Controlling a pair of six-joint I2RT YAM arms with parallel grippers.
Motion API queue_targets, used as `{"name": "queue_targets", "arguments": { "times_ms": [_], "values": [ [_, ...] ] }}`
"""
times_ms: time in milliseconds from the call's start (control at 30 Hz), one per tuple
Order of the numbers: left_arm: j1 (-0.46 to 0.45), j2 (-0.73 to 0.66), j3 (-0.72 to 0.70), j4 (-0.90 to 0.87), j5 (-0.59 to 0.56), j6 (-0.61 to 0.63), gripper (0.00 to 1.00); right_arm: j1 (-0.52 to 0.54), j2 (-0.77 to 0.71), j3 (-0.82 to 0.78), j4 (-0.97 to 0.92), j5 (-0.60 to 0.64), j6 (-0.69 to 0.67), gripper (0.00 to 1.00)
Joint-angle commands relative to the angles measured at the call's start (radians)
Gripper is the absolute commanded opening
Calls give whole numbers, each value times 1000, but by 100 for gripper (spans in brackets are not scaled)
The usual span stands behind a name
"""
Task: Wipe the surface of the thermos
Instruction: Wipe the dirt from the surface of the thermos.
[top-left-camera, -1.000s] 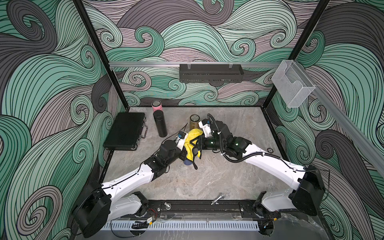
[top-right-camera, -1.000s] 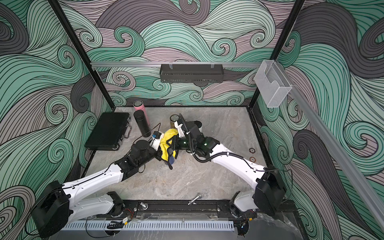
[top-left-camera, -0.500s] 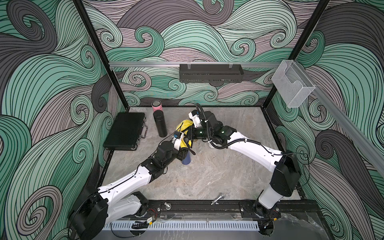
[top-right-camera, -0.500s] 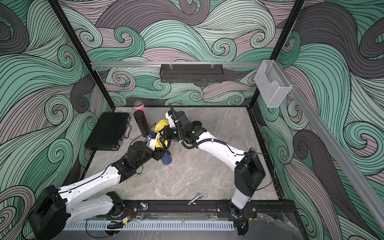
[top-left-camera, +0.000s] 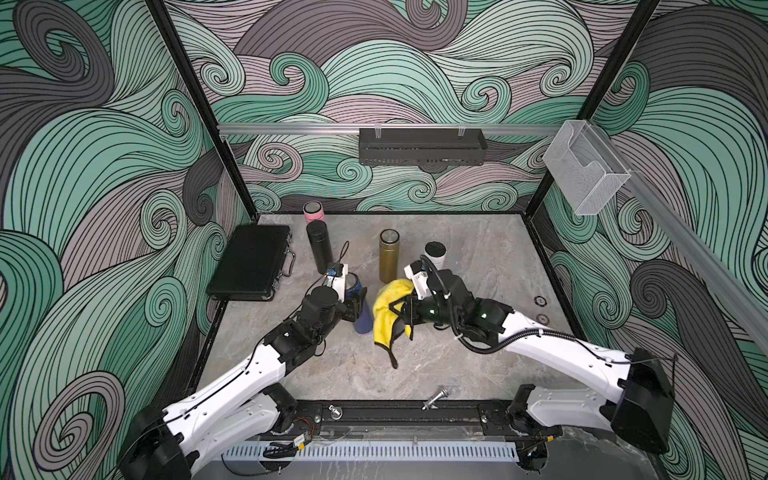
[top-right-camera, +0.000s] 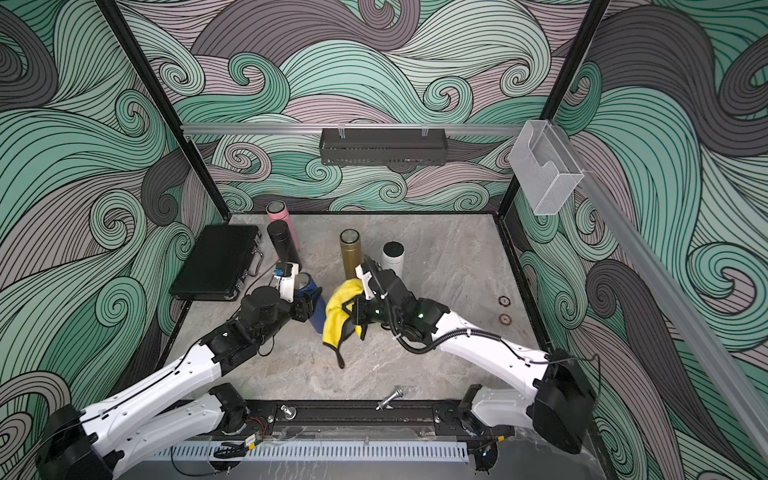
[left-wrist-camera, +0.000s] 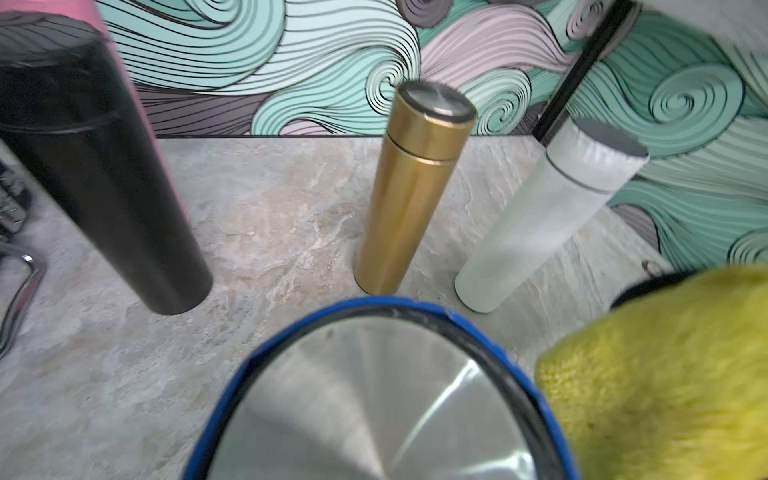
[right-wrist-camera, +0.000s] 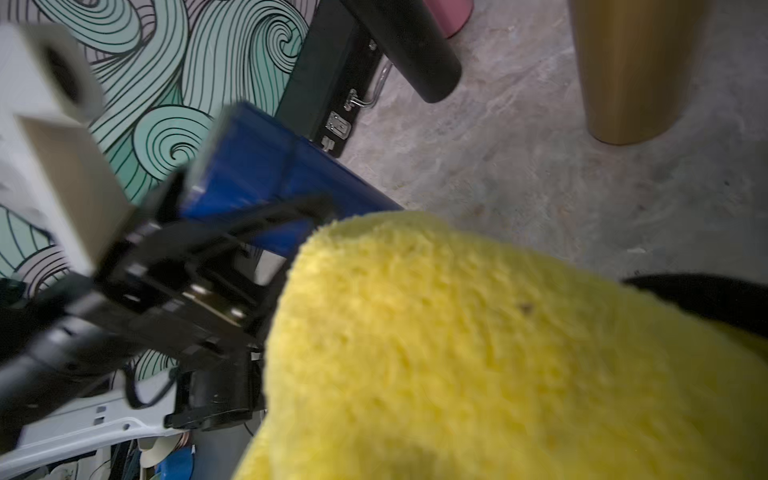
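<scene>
Two firm grips, left claw (top-left-camera: 356, 304) clamped round blue thermos (top-left-camera: 363, 322), right claw (top-left-camera: 402, 312) (tips buried) pinching yellow cloth (top-left-camera: 384, 316).

The thermos (top-left-camera: 363, 319) is midway across the table (top-left-camera: 478, 357), the cloth (top-left-camera: 384, 318) just right of it. Behind them stand the centre flask (top-left-camera: 389, 259) and the right flask (top-left-camera: 435, 253). Further left, the corner flask (top-left-camera: 313, 212) stands behind the left flask (top-left-camera: 319, 249), the case (top-left-camera: 249, 264) left of both.

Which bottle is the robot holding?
The blue thermos: the left pincer is shut on it. The pink thermos, black thermos, gold thermos and white thermos stand untouched.
</scene>
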Motion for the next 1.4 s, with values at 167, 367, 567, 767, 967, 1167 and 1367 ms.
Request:
{"name": "queue_targets", "arguments": {
  "times_ms": [167, 367, 567, 767, 967, 1167, 1367],
  "values": [
    [10, -168, 201, -145, -50, -305, 0, -7, -198, -239, 149, 98, 132, 0],
    [11, -185, 223, -85, 20, -419, 0, -67, -176, -362, 490, -13, 180, 0],
    [12, -144, 261, -61, 114, -458, 0, -78, -133, -307, 566, -71, 135, 0],
    [11, -137, 228, -12, 110, -468, 0, -77, -39, -238, 600, -124, 135, 0],
    [10, -129, 213, -43, 43, -413, 0, -73, -46, -220, 600, -156, 151, 0],
    [11, -109, 186, -27, 6, -381, 0, -41, -167, -241, 492, -99, 124, 0],
    [10, -92, 190, 9, 45, -387, 0, -35, -177, -251, 453, -63, 113, 0]
  ]
}}
